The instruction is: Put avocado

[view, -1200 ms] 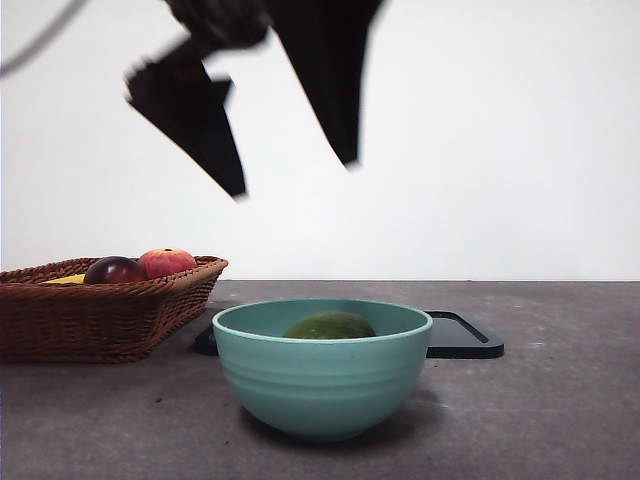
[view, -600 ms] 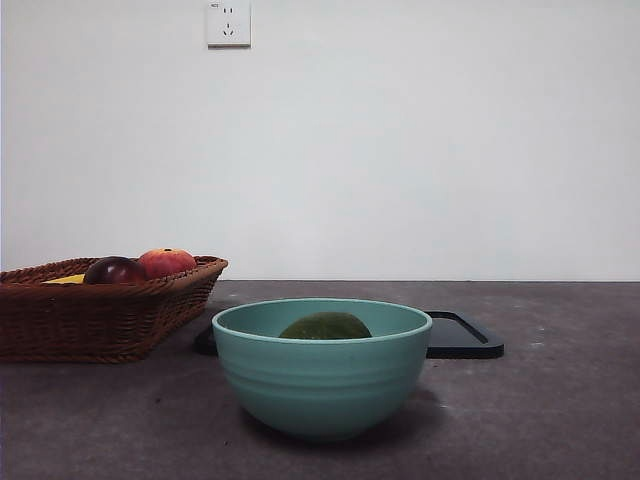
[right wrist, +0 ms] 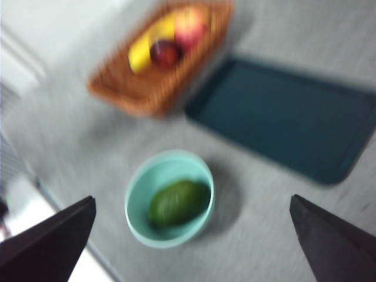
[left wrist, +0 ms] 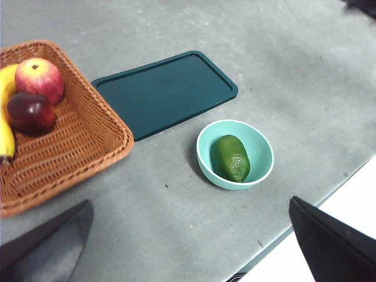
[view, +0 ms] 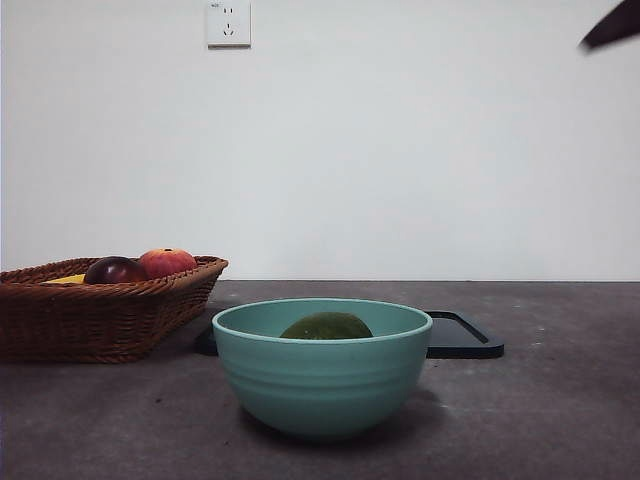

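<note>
Fingers: left gripper (left wrist: 188,247) and right gripper (right wrist: 191,247) both spread wide, empty.
Count: one avocado (left wrist: 230,158), one bowl (left wrist: 261,145).
Avocado: lying flat in bowl, long axis horizontal.

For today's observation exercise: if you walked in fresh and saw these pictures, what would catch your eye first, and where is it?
First, the avocado lying inside the teal bowl at the middle of the table. Next, the wicker basket to one side, holding a red-orange fruit, a dark maroon fruit and a banana. A dark flat tray lies behind the bowl, and both grippers are open and well above the table.
</note>
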`<state>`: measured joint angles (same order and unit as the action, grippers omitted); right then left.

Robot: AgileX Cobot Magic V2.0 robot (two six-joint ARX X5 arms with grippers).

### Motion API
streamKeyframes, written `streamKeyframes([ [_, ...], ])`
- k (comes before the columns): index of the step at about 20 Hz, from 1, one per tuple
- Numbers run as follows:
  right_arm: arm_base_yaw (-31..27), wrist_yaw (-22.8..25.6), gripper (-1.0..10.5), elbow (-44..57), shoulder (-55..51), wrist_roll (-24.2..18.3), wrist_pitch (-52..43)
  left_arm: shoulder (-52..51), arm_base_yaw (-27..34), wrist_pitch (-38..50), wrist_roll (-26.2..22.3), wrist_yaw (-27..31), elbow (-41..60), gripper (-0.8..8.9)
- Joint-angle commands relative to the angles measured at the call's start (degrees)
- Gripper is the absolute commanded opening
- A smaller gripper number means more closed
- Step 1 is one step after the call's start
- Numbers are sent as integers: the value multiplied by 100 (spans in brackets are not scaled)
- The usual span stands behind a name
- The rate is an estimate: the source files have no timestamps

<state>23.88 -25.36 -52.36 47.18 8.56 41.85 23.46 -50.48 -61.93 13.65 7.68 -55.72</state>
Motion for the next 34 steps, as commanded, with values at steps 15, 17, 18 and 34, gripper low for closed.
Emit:
streamKeyframes([
  [15, 1661, 1449, 559, -337, 3895, 695, -363, -260, -37, -597, 398, -2, 35, 531],
  [17, 1661, 1493, 523, -337, 4089, 732, -546, -260, -37, -592, 396, -2, 35, 531],
  [18, 1661, 1491, 499, -337, 4164, 767, -649, -260, -37, -595, 396, -2, 35, 531],
  [34, 1661, 1639, 6, -866, 4422, 1502, -654, -260, -37, -623, 376, 0, 35, 531],
])
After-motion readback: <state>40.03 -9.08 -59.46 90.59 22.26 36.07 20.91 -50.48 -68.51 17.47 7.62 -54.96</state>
